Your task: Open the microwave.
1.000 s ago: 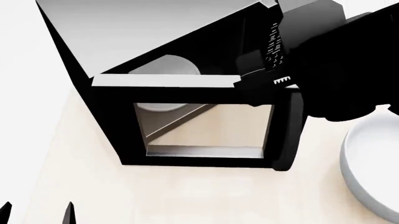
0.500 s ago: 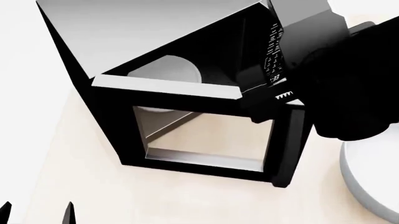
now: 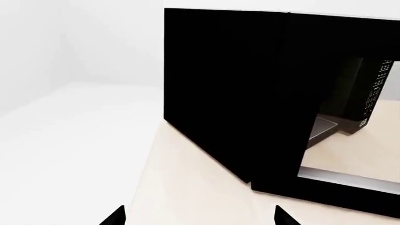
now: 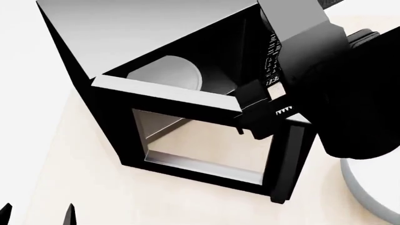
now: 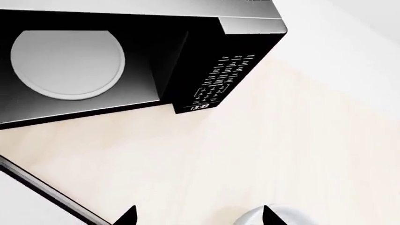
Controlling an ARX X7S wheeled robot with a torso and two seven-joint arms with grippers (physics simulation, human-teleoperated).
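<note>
Left gripper [image 4: 37, 213]: parked low near the table's front edge, well clear of the door swing; jaws spread, nothing held.
Microwave [image 4: 144, 42]: black box with grey top, set on the pale table [image 4: 81, 197].
Door [image 4: 200, 136]: swung partly out, glass-windowed.
Turntable [image 5: 67, 64]: white disc exposed inside.
Right gripper [image 5: 196, 216]: placed behind the door's free edge, judged to be pushing it outward; jaws parted, empty.

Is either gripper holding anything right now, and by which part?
Nothing is gripped: the left gripper and the right gripper are both open with nothing between their fingertips. The right one is beside the microwave door.
</note>
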